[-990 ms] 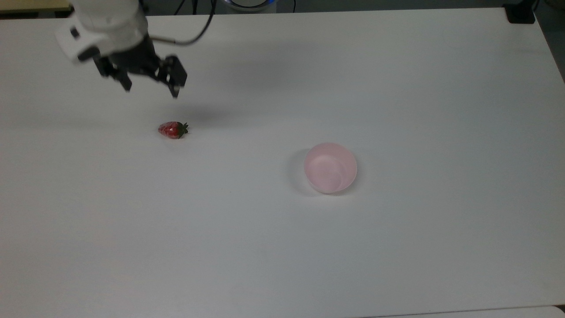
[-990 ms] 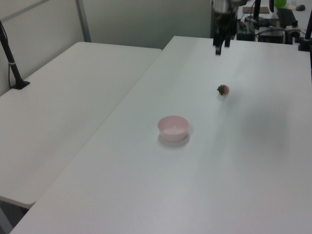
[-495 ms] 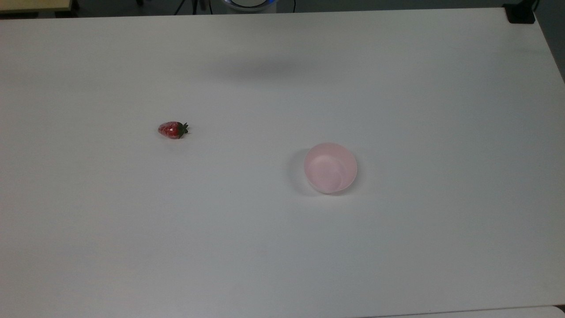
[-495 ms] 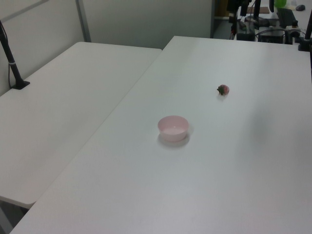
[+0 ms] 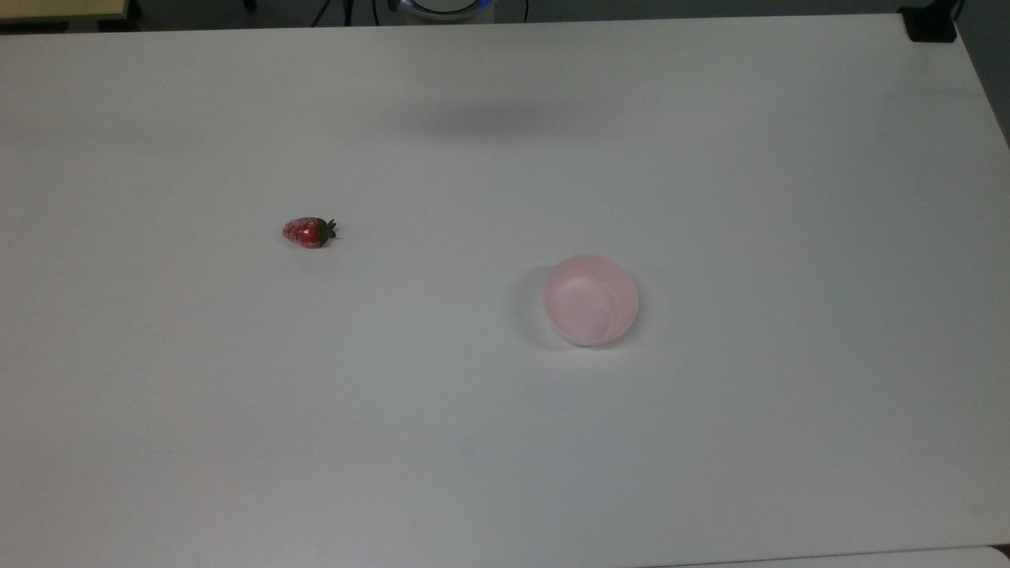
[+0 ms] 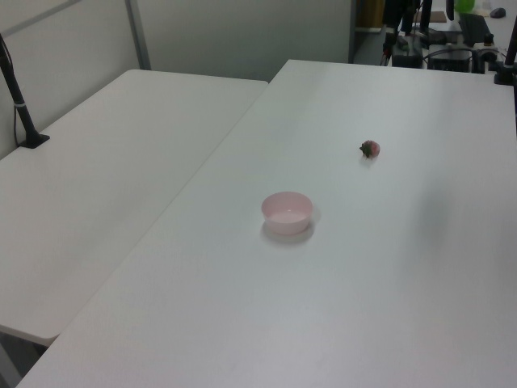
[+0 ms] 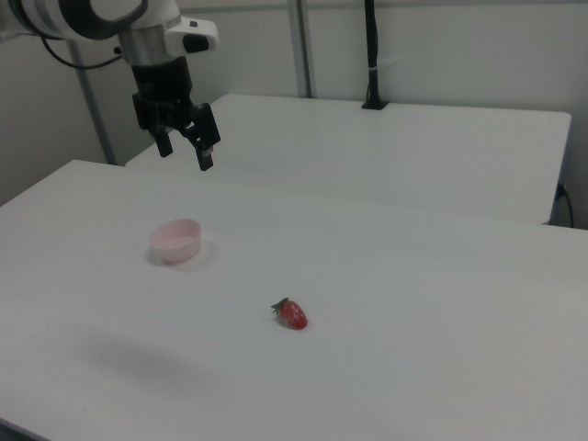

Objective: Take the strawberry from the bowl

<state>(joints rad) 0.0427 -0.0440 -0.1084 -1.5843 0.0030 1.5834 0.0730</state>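
In the right view, the closest thing is the strawberry (image 7: 293,315). It is small and red, with a dark green leafy top. It lies on its side on the white table (image 7: 413,303), out in the open. It is not in the bowl. In the top view, the strawberry (image 5: 308,232) has its green top pointing to the top view's right.

A bit farther back in the right view stands the bowl (image 7: 176,241). It is small, round and pale pink. It sits upright on the table, and nothing is inside it. In the top view, the bowl (image 5: 590,300) is well apart from the strawberry, toward the top view's right. In the left view, the bowl (image 6: 287,212) is nearer and the strawberry (image 6: 370,149) is farther back.

Farthest back in the right view is the gripper (image 7: 186,151). It hangs high in the air above the table, behind the bowl. Its two black fingers (image 7: 206,147) point down and stand apart, and nothing is between them.
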